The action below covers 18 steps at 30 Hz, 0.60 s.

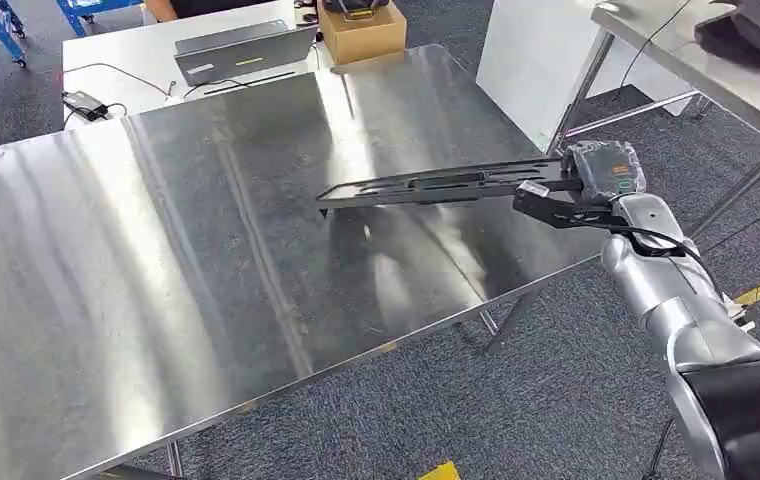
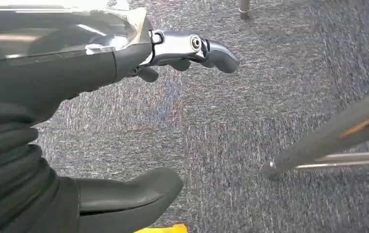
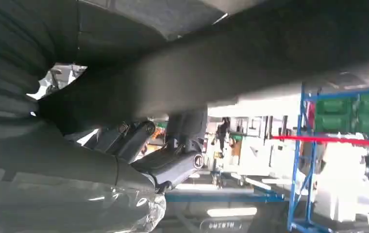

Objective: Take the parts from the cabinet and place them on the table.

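My right hand (image 1: 581,195) grips one end of a long flat black part (image 1: 436,186), held level a little above the right side of the steel table (image 1: 156,260). The part reaches leftward over the tabletop, and its reflection lies just beneath it. In the right wrist view the black part (image 3: 250,63) crosses close in front of the camera, with my right hand's fingers (image 3: 173,165) curled under it. My left hand (image 2: 124,63) hangs over the grey carpet with its fingers apart and nothing in it.
A second table behind holds a laptop (image 1: 241,50), cables and a cardboard box (image 1: 361,32). Another steel table (image 1: 696,60) stands at the right. Table legs (image 2: 328,141) stand near my left hand. Blue racking (image 3: 338,160) shows in the distance.
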Each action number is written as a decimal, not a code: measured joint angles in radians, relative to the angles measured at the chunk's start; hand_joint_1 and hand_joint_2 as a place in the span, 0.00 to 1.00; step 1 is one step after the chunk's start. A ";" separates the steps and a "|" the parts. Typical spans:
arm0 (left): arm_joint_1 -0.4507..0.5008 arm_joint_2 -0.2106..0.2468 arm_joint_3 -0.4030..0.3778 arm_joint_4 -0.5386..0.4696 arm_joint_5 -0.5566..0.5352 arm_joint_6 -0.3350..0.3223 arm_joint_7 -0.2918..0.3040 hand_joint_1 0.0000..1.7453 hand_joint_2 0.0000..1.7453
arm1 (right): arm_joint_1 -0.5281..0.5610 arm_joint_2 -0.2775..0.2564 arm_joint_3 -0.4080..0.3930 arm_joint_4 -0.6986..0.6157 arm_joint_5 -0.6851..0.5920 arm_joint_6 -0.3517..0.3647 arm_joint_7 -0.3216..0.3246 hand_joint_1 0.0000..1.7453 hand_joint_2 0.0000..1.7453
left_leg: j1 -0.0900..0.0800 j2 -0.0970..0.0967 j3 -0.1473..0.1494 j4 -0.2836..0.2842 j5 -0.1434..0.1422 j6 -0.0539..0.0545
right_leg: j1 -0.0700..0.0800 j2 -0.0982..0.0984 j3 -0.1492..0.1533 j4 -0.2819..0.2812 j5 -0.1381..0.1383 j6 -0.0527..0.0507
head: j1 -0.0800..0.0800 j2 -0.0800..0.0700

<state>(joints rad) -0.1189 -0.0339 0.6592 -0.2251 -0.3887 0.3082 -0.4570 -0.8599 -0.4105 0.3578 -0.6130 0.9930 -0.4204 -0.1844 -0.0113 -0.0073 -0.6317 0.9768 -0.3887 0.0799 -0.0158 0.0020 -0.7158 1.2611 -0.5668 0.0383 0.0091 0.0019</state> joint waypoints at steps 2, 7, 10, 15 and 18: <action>0.002 0.000 0.000 0.000 -0.005 0.006 -0.017 0.00 1.00 | 0.019 0.007 0.001 0.030 0.037 -0.013 0.031 1.00 1.00 | 0.001 -0.003 0.002 0.003 -0.005 -0.001 | -0.004 0.000 -0.024 0.011 0.021 0.016 | 0.000 0.000; -0.001 0.003 0.000 -0.001 -0.009 -0.003 -0.073 0.00 1.00 | 0.041 0.044 0.004 0.080 0.149 -0.107 0.101 1.00 1.00 | -0.004 -0.010 0.000 0.041 -0.037 -0.030 | -0.013 -0.002 0.096 -0.250 0.135 0.025 | -0.001 0.000; -0.002 0.005 0.000 -0.001 -0.004 -0.011 -0.079 0.00 1.00 | 0.052 0.070 0.010 0.104 0.179 -0.126 0.118 1.00 1.00 | -0.001 -0.008 0.002 0.041 -0.040 -0.037 | -0.017 0.000 0.101 -0.249 0.137 0.004 | 0.000 0.000; -0.001 0.006 0.000 -0.002 0.002 -0.024 -0.082 0.00 1.00 | 0.052 0.092 0.015 0.124 0.206 -0.134 0.121 1.00 1.00 | 0.015 0.001 -0.124 0.308 -0.181 -0.070 | -0.016 0.000 0.107 -0.250 0.134 -0.014 | -0.004 0.000; -0.001 0.006 0.000 -0.002 0.002 -0.048 -0.085 0.00 1.00 | 0.052 0.114 0.022 0.140 0.263 -0.151 0.143 1.00 1.00 | 0.018 0.003 -0.118 0.285 -0.136 -0.067 | -0.013 0.001 0.108 -0.250 0.133 -0.014 | -0.004 0.000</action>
<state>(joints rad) -0.1197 -0.0282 0.6596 -0.2266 -0.3868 0.2605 -0.5417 -0.8081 -0.2961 0.3795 -0.4731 1.2559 -0.5715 -0.0412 0.0068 -0.0041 -0.7495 1.2622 -0.5250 0.0131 -0.0290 0.0028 -0.6074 1.0111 -0.4333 0.0242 0.0050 0.0019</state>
